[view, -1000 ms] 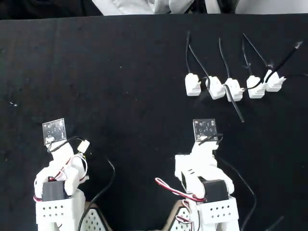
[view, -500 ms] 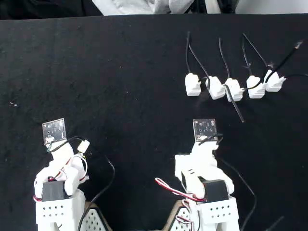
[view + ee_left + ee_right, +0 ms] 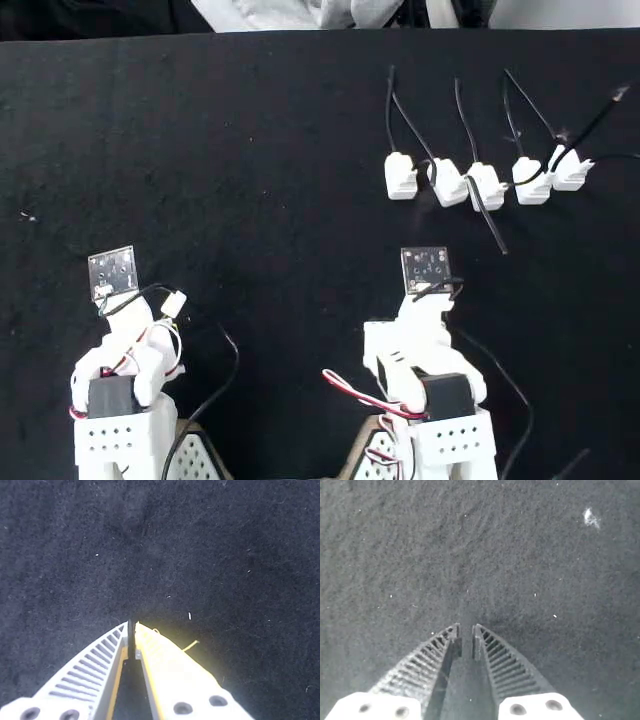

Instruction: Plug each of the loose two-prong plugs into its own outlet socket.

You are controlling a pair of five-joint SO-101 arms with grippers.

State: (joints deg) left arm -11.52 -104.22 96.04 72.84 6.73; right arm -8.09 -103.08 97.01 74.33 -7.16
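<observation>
Several white plug and socket blocks with thin black cords lie in a row at the far right of the black table, from one at the left end to one at the right end. I cannot tell plugs from sockets. Both arms sit folded at the near edge, well short of that row. My left arm is at the near left, and its gripper is shut on nothing just over bare cloth. My right arm is near the middle, and its gripper is also shut and holds nothing.
A black cloth covers the whole table, with wide bare room on the left and in the middle. A loose black cord piece slants out of the row toward the right arm. Arm cables trail at the near edge.
</observation>
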